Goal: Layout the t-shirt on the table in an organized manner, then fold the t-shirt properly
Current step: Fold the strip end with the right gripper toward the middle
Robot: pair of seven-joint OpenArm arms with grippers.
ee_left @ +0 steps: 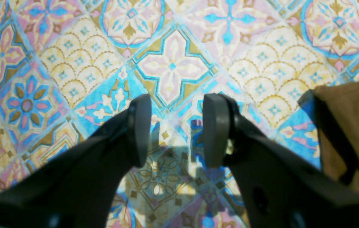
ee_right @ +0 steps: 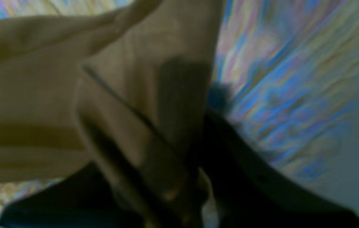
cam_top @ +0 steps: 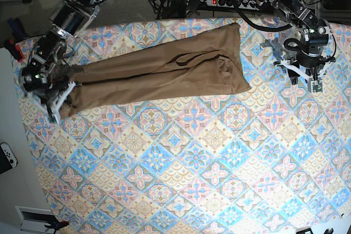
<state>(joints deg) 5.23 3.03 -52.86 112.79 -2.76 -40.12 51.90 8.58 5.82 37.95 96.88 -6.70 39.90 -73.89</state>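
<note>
Base view: the t-shirt (cam_top: 164, 72) lies stretched out long across the far part of the tabletop (cam_top: 181, 173), bunched into lengthwise folds, between the two pincers.
Right pincer (cam_top: 59, 98): at the shirt's narrow end, by the tabletop's edge; fingers closed onto a gathered fold of the tan cloth.
Right wrist view: blurred; the t-shirt (ee_right: 56, 95) fills the space ahead of the right pincer (ee_right: 195, 171), and a doubled edge of cloth runs down into the dark fingers, clamped there. Patterned tabletop (ee_right: 287, 95) shows to one side of the fingers.
Left pincer (cam_top: 305, 78): beyond the shirt's broad end, apart from the cloth, over bare patterned tabletop.
Left wrist view: the left pincer (ee_left: 176, 129) has its two dark pads standing apart with nothing between them; the tabletop (ee_left: 173, 63) shows through the gap.
Shirt near left pincer: a tan corner of the t-shirt (ee_left: 350, 126) sits off to the side of one finger, not touching it.
</note>
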